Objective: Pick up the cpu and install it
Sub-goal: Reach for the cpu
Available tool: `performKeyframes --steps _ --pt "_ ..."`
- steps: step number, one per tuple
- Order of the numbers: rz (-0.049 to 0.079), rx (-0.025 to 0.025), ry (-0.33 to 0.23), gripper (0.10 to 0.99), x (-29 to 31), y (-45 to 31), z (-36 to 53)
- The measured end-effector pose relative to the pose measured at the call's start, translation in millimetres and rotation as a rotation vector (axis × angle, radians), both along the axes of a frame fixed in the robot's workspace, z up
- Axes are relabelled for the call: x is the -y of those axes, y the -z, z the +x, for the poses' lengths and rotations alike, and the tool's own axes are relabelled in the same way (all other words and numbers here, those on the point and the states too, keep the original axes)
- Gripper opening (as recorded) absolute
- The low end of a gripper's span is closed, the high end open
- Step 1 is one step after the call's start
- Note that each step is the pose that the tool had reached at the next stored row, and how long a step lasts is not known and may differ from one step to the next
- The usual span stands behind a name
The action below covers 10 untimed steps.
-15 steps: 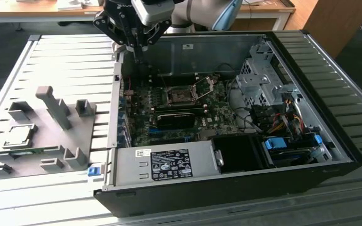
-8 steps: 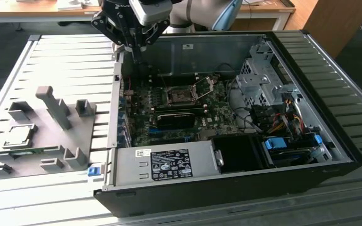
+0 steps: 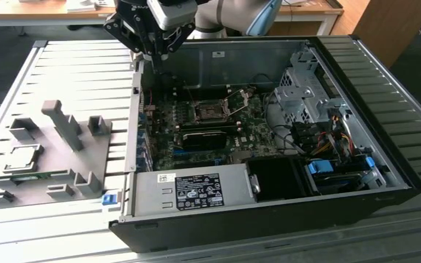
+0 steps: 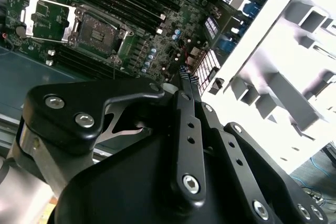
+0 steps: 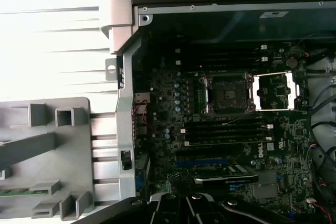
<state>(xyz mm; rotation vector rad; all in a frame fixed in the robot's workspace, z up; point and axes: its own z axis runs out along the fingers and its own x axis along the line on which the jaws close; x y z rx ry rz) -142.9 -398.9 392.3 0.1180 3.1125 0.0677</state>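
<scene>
Silver cpu (image 3: 21, 158) on tray (image 3: 94, 156), well apart from socket (image 3: 212, 112), unpicked. Gripper (image 3: 154, 55) nearer socket, fingers (image 4: 188, 124) clenched on nothing. Socket open, empty.

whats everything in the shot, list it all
cpu: 1, silver-grey, lying on the tray
tray: 1, grey, on the table at the exterior view's left
memory strip: 1, green, on the tray beside the cpu
blue clip: 1, blue, between tray and case
table: 1, grey slatted, under everything
case: 1, black, open, lying on the table
motherboard: 1, green, inside the case
socket: 1, dark with metal frame, lid up, empty, on the motherboard
power supply: 1, grey, near corner of the case
drive cage: 1, silver, case's right in the exterior view
cables: several, mixed colours, beside the cage
gripper: 1, black, above the case's far left edge
</scene>
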Motion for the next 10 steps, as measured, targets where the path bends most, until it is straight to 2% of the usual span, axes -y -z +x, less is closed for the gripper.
performKeyframes --steps 10 --pt "0.0 0.0 0.0 0.106 0.0 0.5 -4.6"
